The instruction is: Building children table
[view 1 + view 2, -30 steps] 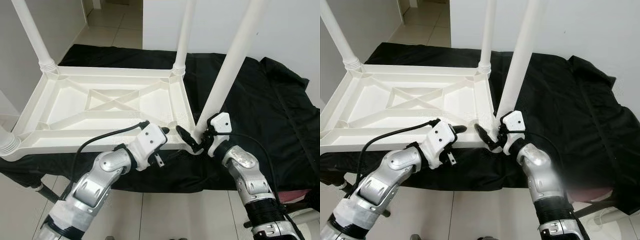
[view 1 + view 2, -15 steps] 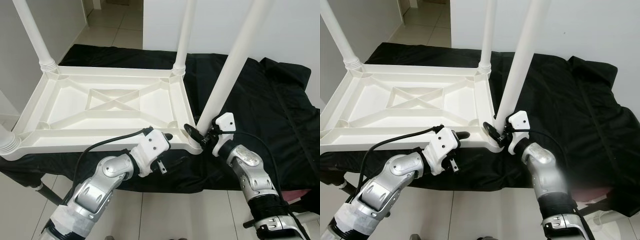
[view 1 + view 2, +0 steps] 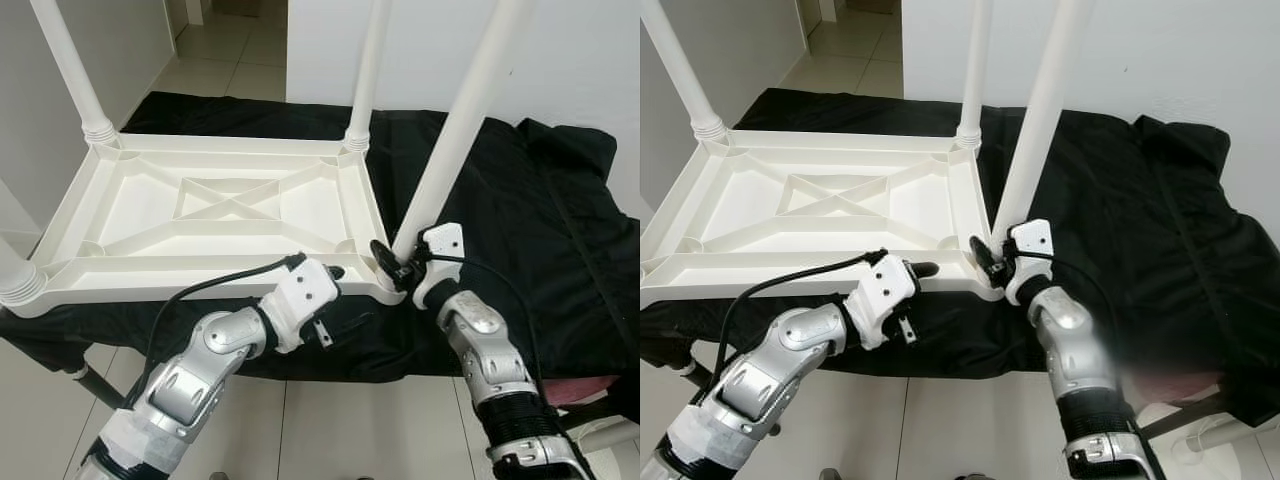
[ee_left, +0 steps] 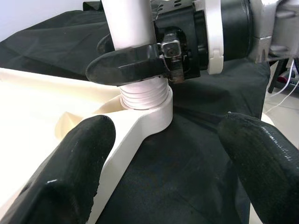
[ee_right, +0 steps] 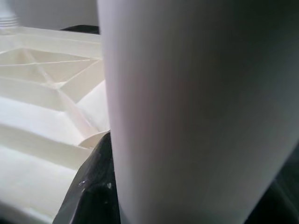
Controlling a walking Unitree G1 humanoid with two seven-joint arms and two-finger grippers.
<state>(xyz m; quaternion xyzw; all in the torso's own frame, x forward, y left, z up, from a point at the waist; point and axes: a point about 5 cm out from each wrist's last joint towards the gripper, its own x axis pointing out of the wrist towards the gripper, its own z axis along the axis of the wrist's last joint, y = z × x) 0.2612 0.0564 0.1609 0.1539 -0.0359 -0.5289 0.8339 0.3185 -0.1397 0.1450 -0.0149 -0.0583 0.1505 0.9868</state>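
At the upturned table's (image 3: 230,215) near corner, right claw (image 3: 392,266) pinching the leg's (image 3: 455,140) base, probably to seat it in the socket (image 4: 149,116); just beside, left claw (image 4: 163,154) spread, steadying nothing.

You are looking at a low surface draped in a black cloth (image 3: 520,210), which is standing on a pale tiled floor (image 3: 330,430). Lying directly on the cloth is the upturned white plastic table (image 3: 230,215), reaching away from the right gripper (image 3: 392,268) toward the robot's left. Its near corner is sitting just under that gripper's fingers, and bare cloth is spreading out beyond the gripper on the right.
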